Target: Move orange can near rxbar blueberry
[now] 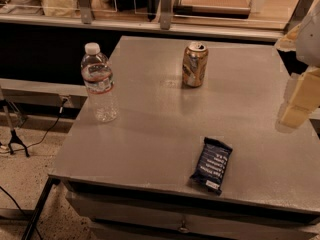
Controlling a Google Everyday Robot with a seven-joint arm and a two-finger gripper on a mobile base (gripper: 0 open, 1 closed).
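Observation:
The orange can [194, 64] stands upright toward the back middle of the grey table [150, 134], its silver top and pull tab showing. The rxbar blueberry [211, 164], in a dark navy wrapper with white text, lies flat near the table's front edge, well in front of the can. My gripper [298, 101] is at the right edge of the view, above the table's right side, pale yellow and apart from both the can and the bar. It holds nothing that I can see.
A clear plastic water bottle [99, 84] with a white cap stands at the table's left edge. A counter with racks and boxes [165, 4] runs behind the table. A tripod leg and cable [15, 139] are on the floor at left.

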